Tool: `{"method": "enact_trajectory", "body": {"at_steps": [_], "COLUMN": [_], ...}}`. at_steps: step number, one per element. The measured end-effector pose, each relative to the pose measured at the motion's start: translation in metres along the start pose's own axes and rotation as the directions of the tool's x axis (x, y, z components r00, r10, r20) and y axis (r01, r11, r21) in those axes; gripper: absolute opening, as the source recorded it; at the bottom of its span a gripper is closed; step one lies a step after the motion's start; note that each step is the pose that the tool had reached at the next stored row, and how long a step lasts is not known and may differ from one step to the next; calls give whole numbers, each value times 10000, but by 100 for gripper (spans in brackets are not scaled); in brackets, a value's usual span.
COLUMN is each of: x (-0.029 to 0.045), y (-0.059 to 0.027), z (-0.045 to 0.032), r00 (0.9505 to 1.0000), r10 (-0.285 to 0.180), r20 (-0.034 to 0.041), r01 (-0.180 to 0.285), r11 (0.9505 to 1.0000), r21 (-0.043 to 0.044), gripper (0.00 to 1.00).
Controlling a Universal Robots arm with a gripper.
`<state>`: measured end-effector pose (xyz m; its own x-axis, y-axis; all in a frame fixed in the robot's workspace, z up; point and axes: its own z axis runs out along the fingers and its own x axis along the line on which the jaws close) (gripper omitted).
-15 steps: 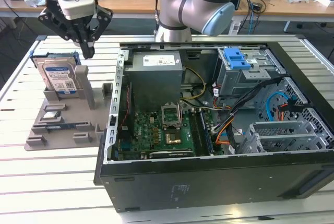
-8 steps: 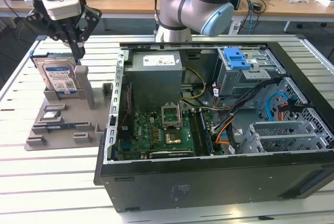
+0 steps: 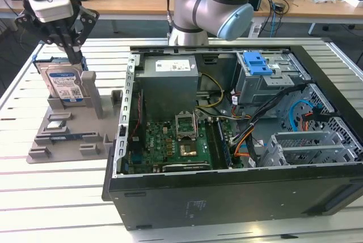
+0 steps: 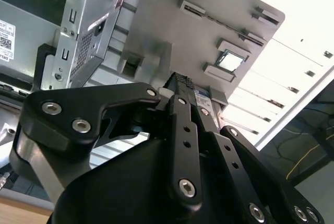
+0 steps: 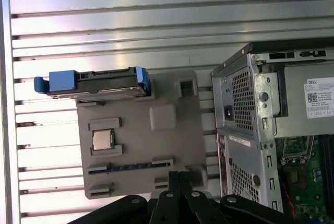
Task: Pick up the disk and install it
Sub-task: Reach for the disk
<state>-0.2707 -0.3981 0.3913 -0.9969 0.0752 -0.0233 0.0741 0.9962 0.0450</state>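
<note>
Gripper [image 3: 75, 59] hangs over the grey fixture [image 3: 96, 132] at the exterior view's left, tips aimed down toward the disk [image 3: 63, 84]. Fingers [image 3: 70, 46] look drawn together with nothing between them, so I read it as not gripping.

Disk stands on edge in the fixture's back slot, label toward the exterior camera, blue carrier [image 5: 42, 84] showing at both ends. In the first wrist view it lies edge-on, well apart from the fingertips. I judge we're above it and off to one side, not yet at grasp.

Step in hand: approach and pick. My notes:
- Spread the jaws before going down.
- Centre over the top edge, between the carrier ends.
- Pinch across the two flat faces, not the blue plastic.
- Keep the wrist square to the slot, so the lift goes straight up without binding on the tall grey post [image 3: 91, 93] just beside the disk.
- Open computer case [image 3: 227, 189] is near, on the exterior view's right. I'd mind its rim on any swing.
</note>
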Motion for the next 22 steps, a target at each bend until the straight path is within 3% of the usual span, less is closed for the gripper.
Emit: {"method": "enact_trajectory", "body": {"at_steps": [22], "x": [701], "y": [140], "z": [40], "r00": [10000], "r10": [0], "r20": [0], "r01": [0], "r11": [10000], "r21": [0], "gripper": [11]}}
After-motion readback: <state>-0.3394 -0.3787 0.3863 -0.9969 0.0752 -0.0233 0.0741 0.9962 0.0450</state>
